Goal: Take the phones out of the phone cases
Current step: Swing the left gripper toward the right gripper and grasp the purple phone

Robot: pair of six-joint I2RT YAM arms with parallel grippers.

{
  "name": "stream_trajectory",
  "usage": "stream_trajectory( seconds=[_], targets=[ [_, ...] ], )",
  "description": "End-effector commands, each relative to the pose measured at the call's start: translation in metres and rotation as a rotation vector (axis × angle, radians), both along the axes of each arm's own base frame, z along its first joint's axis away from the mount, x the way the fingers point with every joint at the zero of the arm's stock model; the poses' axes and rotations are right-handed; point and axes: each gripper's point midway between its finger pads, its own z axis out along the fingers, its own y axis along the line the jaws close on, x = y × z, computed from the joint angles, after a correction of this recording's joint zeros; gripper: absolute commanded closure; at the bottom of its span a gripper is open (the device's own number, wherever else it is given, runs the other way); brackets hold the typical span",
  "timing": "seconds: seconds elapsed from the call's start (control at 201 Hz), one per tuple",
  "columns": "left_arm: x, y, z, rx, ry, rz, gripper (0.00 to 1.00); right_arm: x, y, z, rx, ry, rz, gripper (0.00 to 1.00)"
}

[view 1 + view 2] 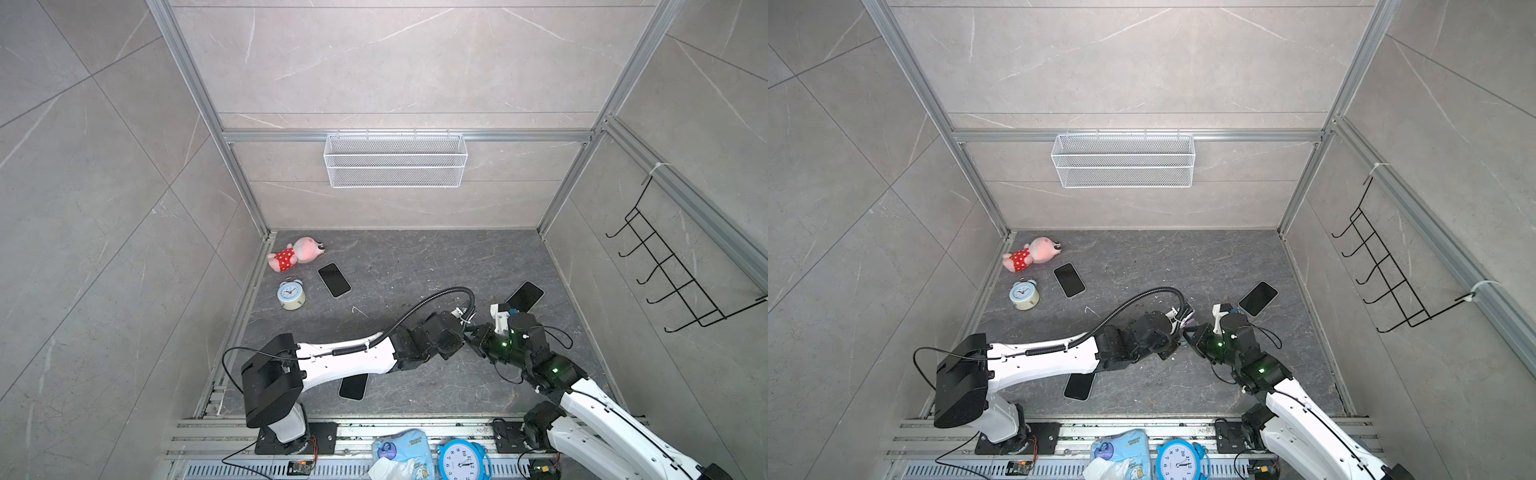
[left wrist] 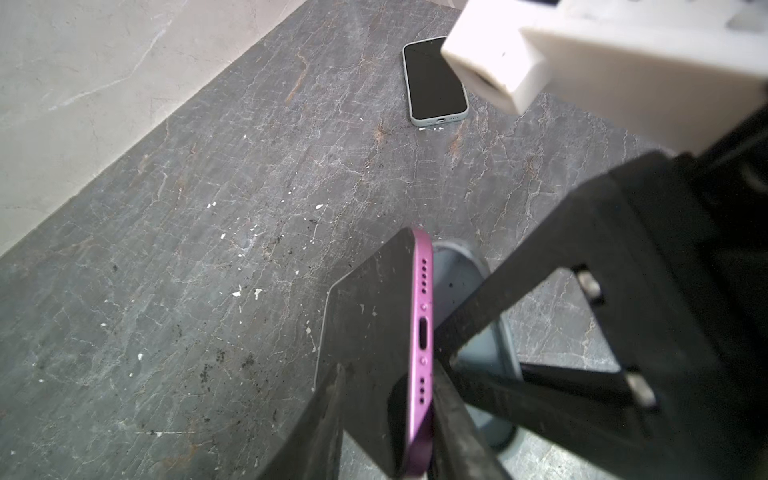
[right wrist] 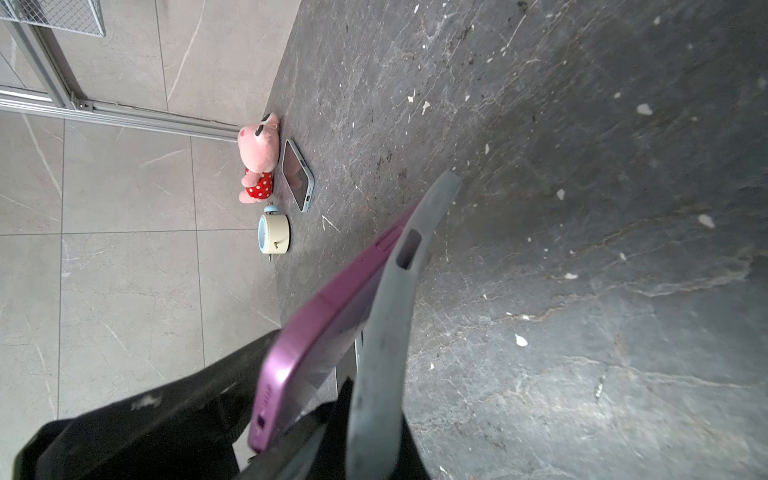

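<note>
White-and-black left arm lies low, reaching toward centre-right. Left gripper: jaws closing around purple slab phone. White-and-black right arm folded inward. Right gripper: pinched tight on grey silicone case. Grippers sit just beside each other.

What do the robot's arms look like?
The left arm and right arm have white shells and chunky black joints. A ribbed black hose loops over the left. Green lights glow on the right. The fingers are black.

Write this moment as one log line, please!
left end effector: closing on purple phone | right end effector: grips grey case | state: phone partly out of case
</note>
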Motion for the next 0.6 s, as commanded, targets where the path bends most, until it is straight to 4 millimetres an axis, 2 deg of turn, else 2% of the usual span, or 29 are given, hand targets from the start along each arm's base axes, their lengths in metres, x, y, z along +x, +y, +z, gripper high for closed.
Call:
stream_trajectory(
  seconds=[0.0, 0.244, 0.324, 0.403, 0.598],
  targets=[
    [0.004, -0.012, 0.003, -0.018, -0.013, -0.016, 0.75, 0.002, 0.012, 0.027, 0.074, -0.082, 0.049, 1.0],
    [-0.002, -0.017, 0.0, -0.031, 0.013, -0.048, 0.85, 0.001, 0.012, 0.024, 0.069, -0.076, 0.049, 1.0],
    [-0.005, -0.016, 0.001, -0.049, 0.019, -0.058, 0.91, 0.001, 0.011, 0.023, 0.067, -0.077, 0.044, 1.0],
    [-0.007, -0.015, 0.003, -0.058, 0.019, -0.064, 1.0, 0.0, 0.01, 0.021, 0.062, -0.071, 0.045, 1.0],
    [-0.01, -0.01, 0.025, -0.121, -0.004, -0.076, 1.0, -0.001, 0.01, 0.013, 0.053, -0.058, 0.044, 1.0]
  ],
)
